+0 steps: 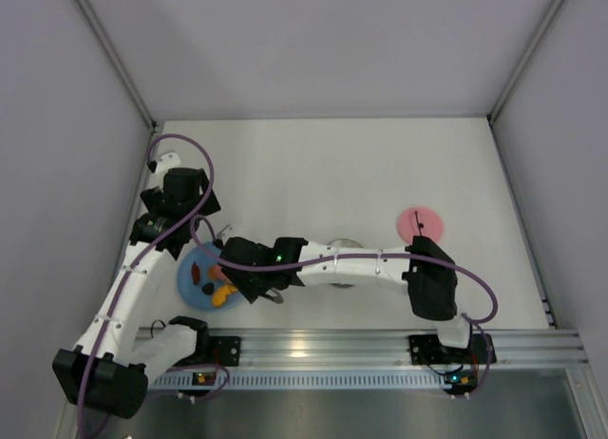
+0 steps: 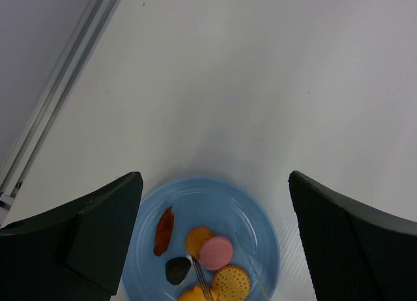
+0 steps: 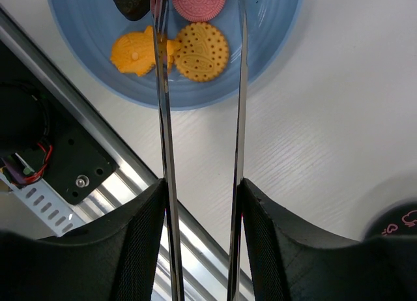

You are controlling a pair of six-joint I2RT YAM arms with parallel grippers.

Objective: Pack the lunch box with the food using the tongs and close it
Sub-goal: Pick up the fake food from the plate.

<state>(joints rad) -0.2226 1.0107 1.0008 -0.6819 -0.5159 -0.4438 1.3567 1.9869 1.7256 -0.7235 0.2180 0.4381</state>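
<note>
The right fingers [image 3: 140,242] are closed partway on the tongs [image 3: 163,118], one pad pressing each slender arm. The two arms run apart and nearly parallel out over the blue plate [image 3: 273,60]. In the left wrist view the pink biscuit [image 2: 216,252] lies between the tong tips (whether they touch it cannot be made out). Around it are a yellow biscuit [image 2: 231,281], an orange round [image 2: 199,239], a dark piece [image 2: 178,270] and a red-brown sliver [image 2: 164,230]. The left fingers [image 2: 91,236] stand wide apart, flanking the plate's rim in their own view and holding nothing.

The plate sits toward the left side of the tabletop [image 1: 313,173], close to the aluminium rail [image 1: 361,349] along the near edge. The steel lunch box [image 1: 344,241] sits under the right forearm, mostly hidden, near the middle. Its pink lid [image 1: 419,222] lies flat to the right, apart from it. A broad stretch of white tabletop lies between these things and the back wall.
</note>
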